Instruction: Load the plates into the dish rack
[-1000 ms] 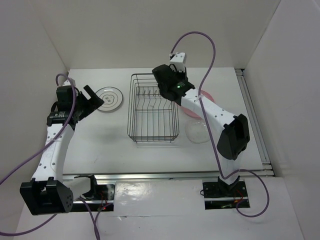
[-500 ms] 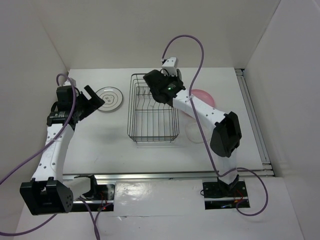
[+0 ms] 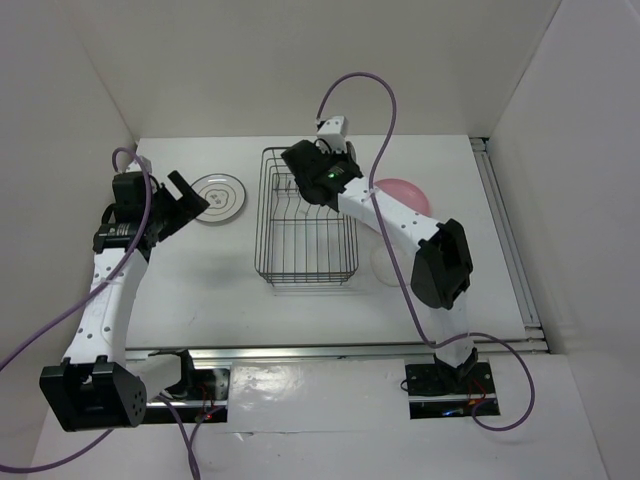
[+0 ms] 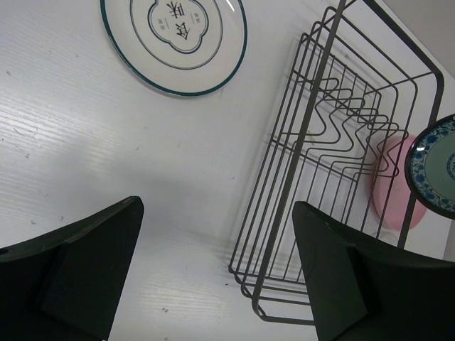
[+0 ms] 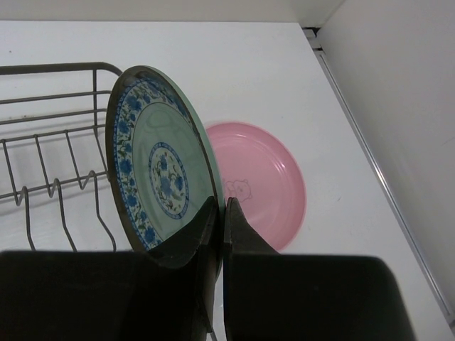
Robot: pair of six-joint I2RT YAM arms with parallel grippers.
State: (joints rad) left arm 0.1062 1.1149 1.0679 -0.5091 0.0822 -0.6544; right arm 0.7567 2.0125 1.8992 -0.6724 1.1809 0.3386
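Note:
My right gripper [image 5: 222, 206] is shut on the rim of the dark teal patterned plate [image 5: 160, 167] and holds it upright on edge above the far end of the black wire dish rack [image 3: 305, 215]. In the top view the gripper [image 3: 298, 162] covers that plate. The teal plate also shows in the left wrist view [image 4: 434, 170]. The pink plate [image 3: 405, 192] lies flat right of the rack. The clear glass plate [image 3: 383, 265] lies near the rack's right front, partly under my right arm. The white ringed plate [image 3: 218, 197] lies left of the rack. My left gripper [image 3: 185, 200] is open and empty beside it.
White walls close the table on the left, back and right. A metal rail [image 3: 505, 240] runs along the right edge. The right arm's purple cable [image 3: 385, 100] loops above the rack. The rack's prongs [image 4: 348, 135] stand in a row at its far half.
My right arm has moved slightly left and down with the teal plate, still over the rack's far end. The left arm has not moved.

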